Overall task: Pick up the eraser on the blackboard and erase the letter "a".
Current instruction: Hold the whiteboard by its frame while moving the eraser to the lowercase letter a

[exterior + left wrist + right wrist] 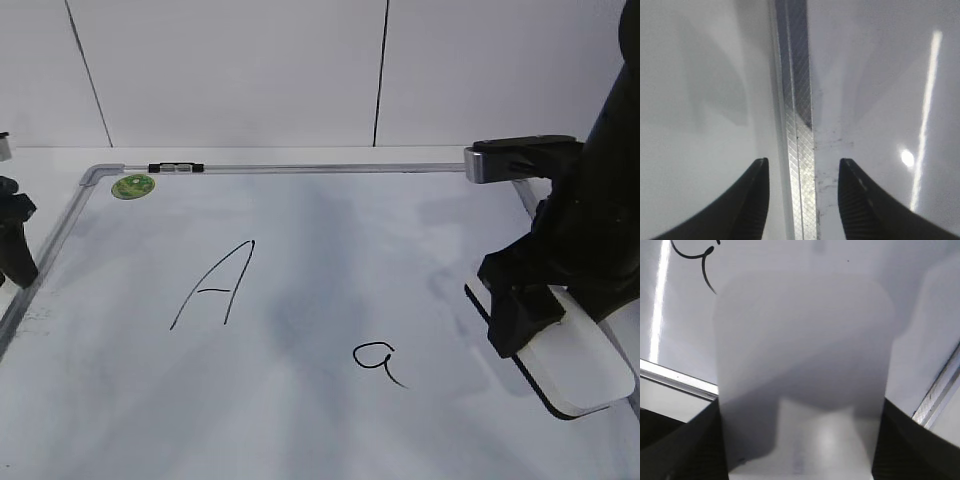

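Observation:
The blackboard (400,230) is a white board with a silver frame and lies flat. The small letter "a" (376,359) is written in black at its lower middle; part of it shows at the top left of the right wrist view (695,255). My right gripper (530,310) is shut on the white eraser (585,365) at the board's right edge, to the right of the "a". In the right wrist view the eraser (805,365) fills the space between the fingers (800,455). My left gripper (15,245) is open and empty over the board's left frame (797,125), with a finger on either side (802,170).
A large capital "A" (215,285) is written left of the middle. A round green sticker (133,186) sits in the far left corner. A grey corner piece (490,160) marks the far right corner. The silver frame (675,377) runs close under the eraser.

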Available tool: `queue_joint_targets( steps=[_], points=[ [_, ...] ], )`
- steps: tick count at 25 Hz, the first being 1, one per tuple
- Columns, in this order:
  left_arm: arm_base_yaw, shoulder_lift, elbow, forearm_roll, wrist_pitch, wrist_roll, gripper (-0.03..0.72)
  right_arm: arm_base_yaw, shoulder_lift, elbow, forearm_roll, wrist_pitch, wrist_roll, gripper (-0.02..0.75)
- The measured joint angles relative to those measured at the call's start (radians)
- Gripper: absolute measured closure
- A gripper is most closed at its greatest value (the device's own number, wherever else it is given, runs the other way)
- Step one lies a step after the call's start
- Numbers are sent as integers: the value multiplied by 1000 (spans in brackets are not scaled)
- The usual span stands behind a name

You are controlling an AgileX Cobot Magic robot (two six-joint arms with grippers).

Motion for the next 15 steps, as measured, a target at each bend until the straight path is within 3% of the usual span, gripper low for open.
queue_joint_targets(
  steps=[6, 15],
  points=[
    [0, 16, 0, -6, -7, 2, 423, 0, 0, 0, 0, 0, 0, 208],
    [0, 44, 0, -18, -12, 15, 440, 0, 0, 0, 0, -4, 0, 208]
  ],
)
